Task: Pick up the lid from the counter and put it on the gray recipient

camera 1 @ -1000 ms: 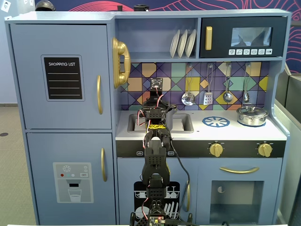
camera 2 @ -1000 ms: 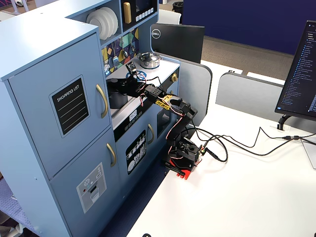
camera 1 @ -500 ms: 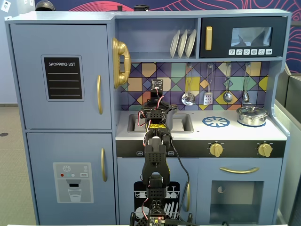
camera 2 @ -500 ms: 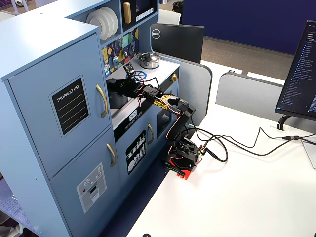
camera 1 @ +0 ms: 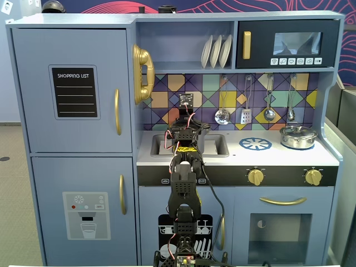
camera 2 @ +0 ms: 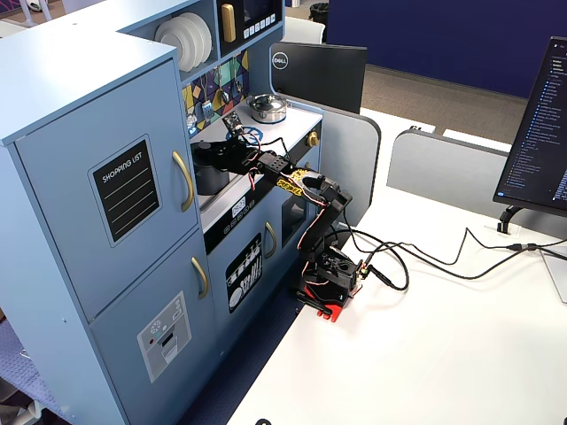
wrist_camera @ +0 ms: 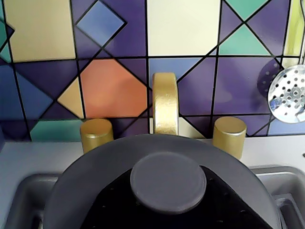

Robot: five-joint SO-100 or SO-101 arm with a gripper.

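Over the toy kitchen's sink:
Gripper: black, at the bottom of the wrist view, in front of the lid's disc, reaching to the knob; how far apart the fingers stand cannot be told, nor whether anything is clamped.
Lid: flat, matte dark-gray disc with a round central knob, filling the lower half of the wrist view, the disc lying under the black gripper parts; seen from the side in a fixed view as a dark round shape at the arm's tip.
Gray recipient: dark cylindrical pot standing in the sink area directly below the lid in that fixed view; contact between the two cannot be judged.
Sink: gray basin, rim visible left and right of the lid in the wrist view; in a fixed view partly covered by the arm.
Faucet: gold, arched, upright behind the lid, flanked by two gold knobs, one at left.
Arm: black with yellow tape, red and white wires, reaching from its base on the white table up to the counter.
Backsplash: mosaic of purple, orange, cream and teal tiles.
Silver pot: shiny, lidded, on the right burner, well apart from the arm.
Skimmer: perforated, hanging at right of the wrist view.
Plates: three, white, on edge on the upper shelf.
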